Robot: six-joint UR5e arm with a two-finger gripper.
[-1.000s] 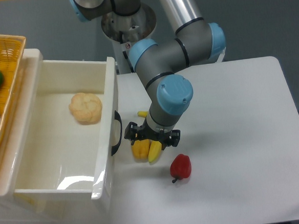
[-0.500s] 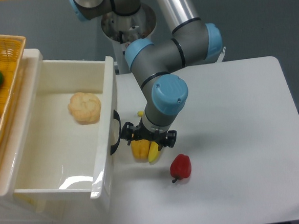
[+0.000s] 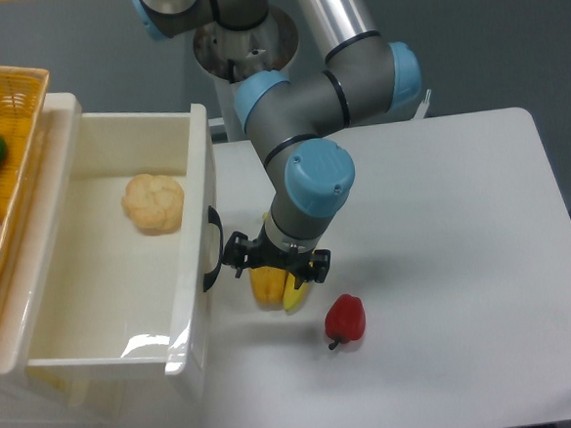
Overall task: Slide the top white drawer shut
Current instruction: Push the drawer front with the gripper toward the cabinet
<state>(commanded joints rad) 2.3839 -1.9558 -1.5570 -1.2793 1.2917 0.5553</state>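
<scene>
As the jaws pushed, the top white drawer (image 3: 123,274) slid inward.

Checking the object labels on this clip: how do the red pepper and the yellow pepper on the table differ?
The red pepper lies fully in view on the bare white table, well clear of the arm; the yellow pepper sits directly under the gripper, partly hidden by it. The yellow pepper lies nearer the top white drawer and its black handle; the red one is farther right. Both rest on the tabletop, outside the drawer.
</scene>
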